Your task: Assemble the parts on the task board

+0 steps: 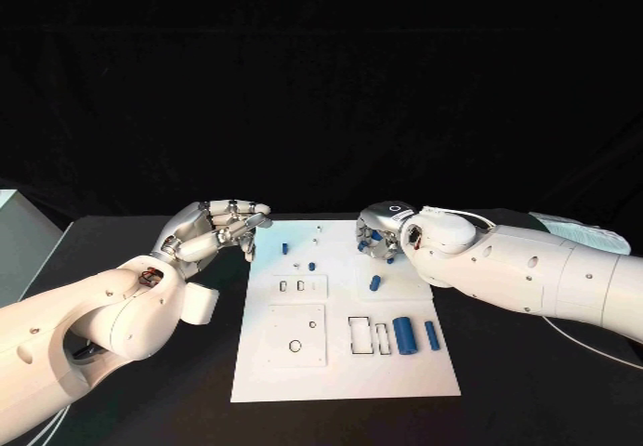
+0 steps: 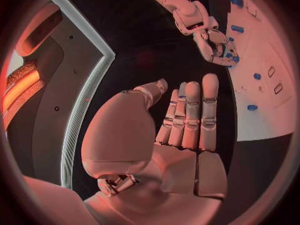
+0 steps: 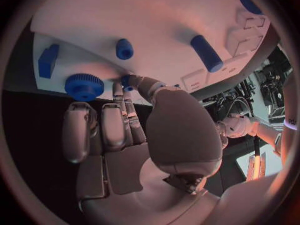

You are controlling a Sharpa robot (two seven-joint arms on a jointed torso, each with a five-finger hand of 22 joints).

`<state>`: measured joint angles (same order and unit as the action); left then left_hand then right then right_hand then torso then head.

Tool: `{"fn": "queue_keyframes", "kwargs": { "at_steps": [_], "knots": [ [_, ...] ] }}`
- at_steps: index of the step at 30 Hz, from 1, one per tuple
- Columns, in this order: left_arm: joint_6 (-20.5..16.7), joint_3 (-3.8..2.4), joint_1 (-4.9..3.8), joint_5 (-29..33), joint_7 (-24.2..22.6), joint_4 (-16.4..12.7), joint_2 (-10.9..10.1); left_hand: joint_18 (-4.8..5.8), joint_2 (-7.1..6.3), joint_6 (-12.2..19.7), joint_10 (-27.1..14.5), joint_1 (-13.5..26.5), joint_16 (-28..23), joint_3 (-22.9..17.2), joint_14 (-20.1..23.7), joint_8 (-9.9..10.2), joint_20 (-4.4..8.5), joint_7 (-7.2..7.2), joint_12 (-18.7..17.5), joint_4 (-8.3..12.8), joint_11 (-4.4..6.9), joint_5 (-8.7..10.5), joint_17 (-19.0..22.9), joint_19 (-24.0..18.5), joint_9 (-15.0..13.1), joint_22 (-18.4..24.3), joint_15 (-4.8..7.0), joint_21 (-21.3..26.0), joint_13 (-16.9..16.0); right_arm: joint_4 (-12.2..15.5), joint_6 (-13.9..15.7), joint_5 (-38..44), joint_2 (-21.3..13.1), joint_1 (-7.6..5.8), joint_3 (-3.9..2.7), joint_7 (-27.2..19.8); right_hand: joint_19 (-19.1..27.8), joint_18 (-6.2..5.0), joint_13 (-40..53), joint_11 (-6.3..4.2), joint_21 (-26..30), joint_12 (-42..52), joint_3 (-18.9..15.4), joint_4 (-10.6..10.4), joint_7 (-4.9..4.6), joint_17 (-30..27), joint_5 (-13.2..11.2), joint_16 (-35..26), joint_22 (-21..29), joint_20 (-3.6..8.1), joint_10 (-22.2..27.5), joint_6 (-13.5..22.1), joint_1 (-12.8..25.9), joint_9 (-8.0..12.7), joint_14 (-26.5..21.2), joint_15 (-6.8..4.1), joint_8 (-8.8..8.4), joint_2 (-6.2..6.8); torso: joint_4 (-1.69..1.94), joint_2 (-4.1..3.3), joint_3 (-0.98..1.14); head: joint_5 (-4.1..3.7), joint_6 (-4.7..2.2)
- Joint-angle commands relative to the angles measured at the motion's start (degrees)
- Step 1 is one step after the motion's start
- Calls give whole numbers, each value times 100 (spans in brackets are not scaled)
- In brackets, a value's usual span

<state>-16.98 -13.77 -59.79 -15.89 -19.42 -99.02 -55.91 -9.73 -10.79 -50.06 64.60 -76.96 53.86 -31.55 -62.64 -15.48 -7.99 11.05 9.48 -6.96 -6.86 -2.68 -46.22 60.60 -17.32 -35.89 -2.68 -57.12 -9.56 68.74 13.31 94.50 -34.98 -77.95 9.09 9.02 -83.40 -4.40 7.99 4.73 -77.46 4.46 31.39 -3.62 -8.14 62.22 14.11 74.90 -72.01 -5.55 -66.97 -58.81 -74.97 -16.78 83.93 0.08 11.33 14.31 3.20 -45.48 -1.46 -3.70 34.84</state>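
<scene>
The white task board [image 1: 342, 372] lies mid-table. My right hand [image 1: 382, 237] hovers over its far right corner, thumb and a finger pinching a small blue part [image 3: 127, 81]. Close by on the board are a blue gear [image 3: 84, 86], a blue block [image 3: 47, 61], a short peg [image 3: 124, 48] and a blue cylinder [image 3: 206, 53]. My left hand [image 1: 221, 228] is raised beside the board's far left corner, fingers partly curled and holding nothing [image 2: 184, 125]. Two blue cylinders [image 1: 402, 334] lie at the board's near right, and a small cylinder [image 1: 376, 282] lies mid-board.
A blue peg [image 1: 287, 249] stands near the board's far left. Outlined recesses [image 1: 361, 335] and a square plate with a ring [image 1: 295, 346] mark the near half. A pale box [image 1: 14, 246] sits at the table's left edge; a white cable [image 1: 590, 336] trails at right.
</scene>
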Motion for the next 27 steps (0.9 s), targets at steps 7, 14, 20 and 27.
{"fn": "queue_keyframes", "kwargs": {
  "at_steps": [7, 14, 20, 27],
  "knots": [
    [134, -8, -2, -30, 16, -11, 3, 0, -3, 43, -46, 49, -21, -15, 23, 16, 5, -6, -18, 16, -7, -20, 9, -27, -9, -5, -6, -19, -5, 29, 194, 80, 15, 12, 8, 69, -83, 119, 89, -68, -143, 96, 233, 51, 64, 11, 0, 93, -193, 44, -189, -177, -118, -160, 139, -79, 151, -177, -9, -24, 4, 10, -13],
    [138, -9, -2, -38, 29, 19, 2, -3, 13, 52, -59, 31, -21, -36, 25, 18, -1, -2, -18, 34, -11, -20, 10, -44, -12, -7, -10, -29, -9, 179, 433, 95, -19, 13, 0, 222, -89, 124, 104, -77, -164, 104, 258, 52, 69, 3, -3, 98, -224, 51, -217, -201, -113, -193, 136, -86, 175, -194, -2, -26, 5, 14, -32],
    [141, -9, -2, -60, 46, 75, 0, -4, 18, 54, -62, 21, -21, -45, 26, 18, -3, -1, -17, 43, -12, -20, 11, -49, -14, -9, -11, -34, -11, 394, 728, 157, -51, -10, -77, 486, -115, 139, 119, -82, -220, 110, 250, 43, 75, 1, -38, 106, -305, 56, -241, -215, -75, -225, 134, -90, 194, -166, -12, -23, 1, 7, -60],
    [134, -8, -2, -82, 58, 127, 3, -4, 20, 61, -71, 7, -22, -57, 28, 20, -5, 2, -17, 59, -14, -20, 12, -53, -16, -22, -12, -47, -14, 453, 970, 269, 72, -42, -132, 762, -125, 145, 121, -83, -240, 107, 251, 40, 77, 18, -42, 117, -335, 57, -240, -219, -68, -234, 137, -91, 199, -162, -25, -11, -20, 0, -97]
  ]
}}
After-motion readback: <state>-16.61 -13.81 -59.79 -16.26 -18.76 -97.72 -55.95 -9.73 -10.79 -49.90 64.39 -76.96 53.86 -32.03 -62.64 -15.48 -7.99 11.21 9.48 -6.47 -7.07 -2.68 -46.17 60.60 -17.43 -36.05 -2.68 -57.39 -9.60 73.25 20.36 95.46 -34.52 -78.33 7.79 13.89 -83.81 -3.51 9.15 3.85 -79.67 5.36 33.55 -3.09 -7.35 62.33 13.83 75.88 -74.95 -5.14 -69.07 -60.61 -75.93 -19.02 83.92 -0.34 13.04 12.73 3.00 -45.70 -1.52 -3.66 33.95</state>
